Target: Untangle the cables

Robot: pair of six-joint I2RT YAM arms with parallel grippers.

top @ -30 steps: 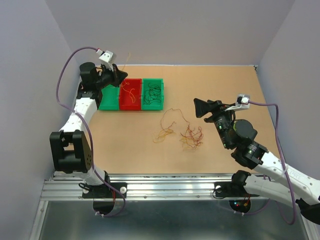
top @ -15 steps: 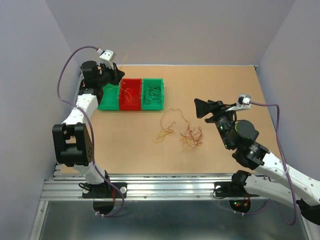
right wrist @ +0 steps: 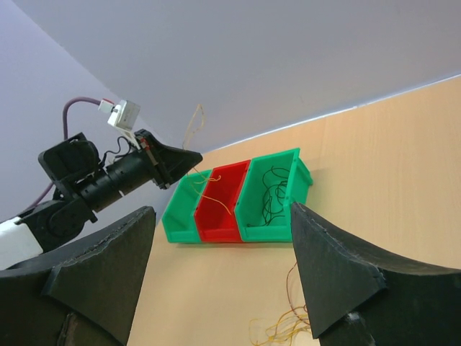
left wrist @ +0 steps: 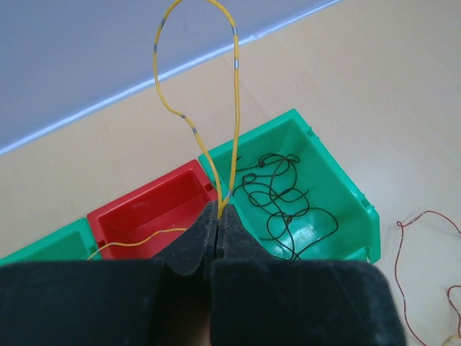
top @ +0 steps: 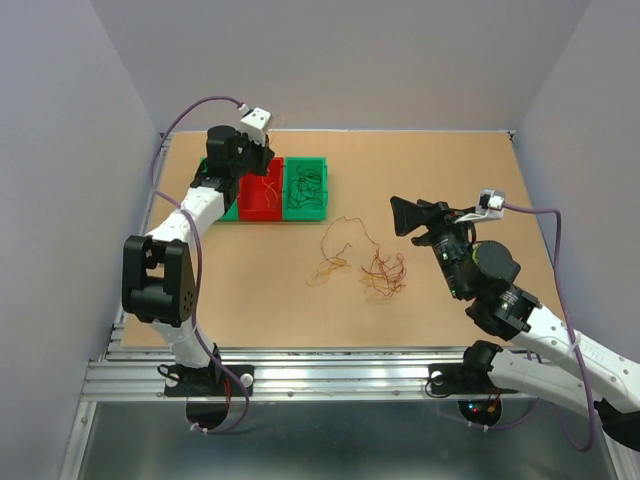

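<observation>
My left gripper is shut on a thin yellow cable whose loop stands up from the pinched pads. It hovers over the red bin, next to the green bin that holds dark green cables. In the top view the left gripper is above the red bin. Loose orange cables and red cables lie tangled at mid-table. My right gripper is open and empty, raised to the right of them; in its own view it is wide open.
A second green bin stands left of the red one, partly hidden by my left arm in the top view. A thin strand trails from the clump toward the bins. Purple walls close in the table at the back and sides.
My left gripper has swung right, from beyond the left green bin to above the red bin, carrying the yellow cable. The right arm and the clump on the table have not moved.
</observation>
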